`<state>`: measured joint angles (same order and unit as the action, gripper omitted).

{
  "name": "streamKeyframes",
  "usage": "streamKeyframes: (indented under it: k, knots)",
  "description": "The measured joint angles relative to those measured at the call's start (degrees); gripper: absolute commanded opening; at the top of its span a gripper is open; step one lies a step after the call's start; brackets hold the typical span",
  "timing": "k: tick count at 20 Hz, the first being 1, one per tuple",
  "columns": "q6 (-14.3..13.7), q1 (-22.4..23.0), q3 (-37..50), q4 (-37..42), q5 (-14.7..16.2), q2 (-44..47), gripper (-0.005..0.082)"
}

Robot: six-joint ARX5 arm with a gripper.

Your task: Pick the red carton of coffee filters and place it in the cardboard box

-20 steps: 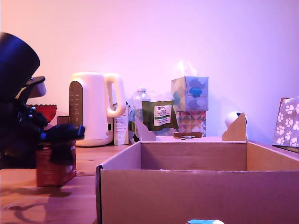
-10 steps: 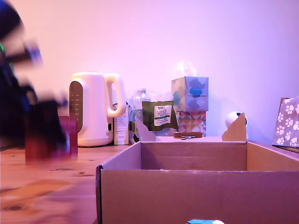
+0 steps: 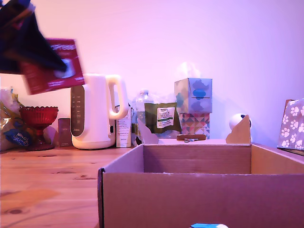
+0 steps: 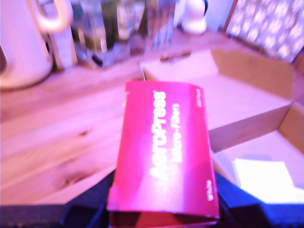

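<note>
The red carton of coffee filters (image 3: 52, 66) is pinched in the gripper (image 3: 45, 64), high above the counter (image 3: 52, 175). It should be carried level over the cardboard box (image 3: 190, 190), below and well aside, then lowered inside.

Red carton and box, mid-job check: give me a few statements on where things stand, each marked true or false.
1. The red carton is held in the air by the gripper. True.
2. The carton is already inside the cardboard box. False: it hangs above the table at the exterior view's left, clear of the box.
3. The box stands open. True.
4. The carton rests against the kettle. False: it is lifted in front of it.
</note>
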<state>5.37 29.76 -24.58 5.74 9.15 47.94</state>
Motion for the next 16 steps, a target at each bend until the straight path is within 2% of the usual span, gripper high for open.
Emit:
streamKeyframes:
  k: [3, 7, 11, 16]
  knots:
    - [0.46, 3.15, 0.0, 9.35, 2.73, 5.29, 0.0228]
    - [0.48, 7.89, -0.07, 19.1, 2.95, 14.34, 0.0228]
    - [0.39, 12.22, -5.2, 18.71, 3.3, 24.57, 0.0228]
    - [-3.45, 16.04, -18.6, 9.53, 3.91, 34.21, 0.0228]
